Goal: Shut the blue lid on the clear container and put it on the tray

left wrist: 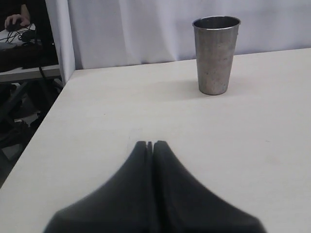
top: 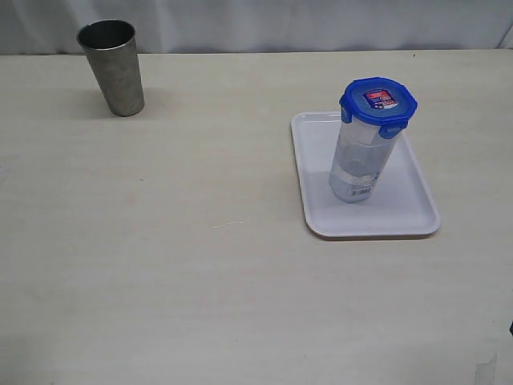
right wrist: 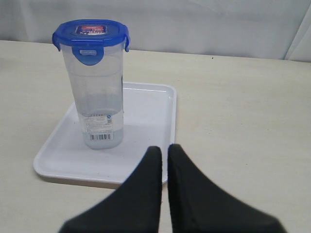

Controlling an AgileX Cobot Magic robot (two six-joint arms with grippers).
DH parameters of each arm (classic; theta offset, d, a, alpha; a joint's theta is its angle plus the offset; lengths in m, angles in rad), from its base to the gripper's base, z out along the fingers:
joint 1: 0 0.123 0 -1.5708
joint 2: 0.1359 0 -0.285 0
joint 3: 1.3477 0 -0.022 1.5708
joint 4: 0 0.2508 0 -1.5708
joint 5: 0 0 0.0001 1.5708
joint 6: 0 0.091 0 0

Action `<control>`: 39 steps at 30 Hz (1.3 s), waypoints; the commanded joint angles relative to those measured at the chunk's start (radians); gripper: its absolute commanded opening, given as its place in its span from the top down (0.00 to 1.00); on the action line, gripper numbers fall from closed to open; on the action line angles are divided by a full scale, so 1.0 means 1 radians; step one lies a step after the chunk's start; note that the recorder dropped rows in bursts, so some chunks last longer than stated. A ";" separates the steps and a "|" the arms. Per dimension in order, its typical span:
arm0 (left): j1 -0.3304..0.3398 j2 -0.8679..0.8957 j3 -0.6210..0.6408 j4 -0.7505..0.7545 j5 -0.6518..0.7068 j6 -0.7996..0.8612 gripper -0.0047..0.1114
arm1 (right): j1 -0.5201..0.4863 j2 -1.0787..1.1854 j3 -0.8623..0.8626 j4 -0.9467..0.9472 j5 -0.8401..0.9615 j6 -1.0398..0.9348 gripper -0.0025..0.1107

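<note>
The clear container [top: 361, 164] [right wrist: 98, 104] stands upright on the white tray [top: 417, 208] [right wrist: 150, 116], with the blue lid [top: 377, 103] [right wrist: 91, 33] sitting on its mouth, sticker face up and flaps down. Neither gripper shows in the exterior view. My right gripper [right wrist: 164, 150] is shut with nothing in it, hovering near the tray's edge, apart from the container. My left gripper [left wrist: 151, 144] is shut and empty over bare table, facing the grey metal cup.
A grey metal cup [top: 113, 67] [left wrist: 215, 54] stands upright at the table's far left. The pale wooden table [top: 176, 265] stretches around the tray. The table's edge [left wrist: 48, 114] with a desk and cables beyond it shows in the left wrist view.
</note>
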 commanded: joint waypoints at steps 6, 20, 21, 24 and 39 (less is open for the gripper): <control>0.000 -0.002 0.003 -0.040 -0.019 0.031 0.96 | -0.006 -0.005 0.003 0.000 -0.003 -0.006 0.94; 0.000 -0.002 0.003 -0.068 -0.019 0.031 0.96 | -0.006 -0.005 0.003 0.000 -0.003 -0.006 0.94; 0.000 -0.002 0.003 -0.068 -0.019 0.031 0.96 | -0.006 -0.005 0.003 0.000 -0.003 -0.006 0.94; 0.000 -0.002 0.003 -0.068 -0.019 0.031 0.96 | -0.006 -0.005 0.003 0.000 -0.003 -0.006 0.94; 0.000 -0.002 0.003 -0.060 -0.019 0.031 0.96 | -0.006 -0.005 0.003 0.000 -0.003 -0.006 0.94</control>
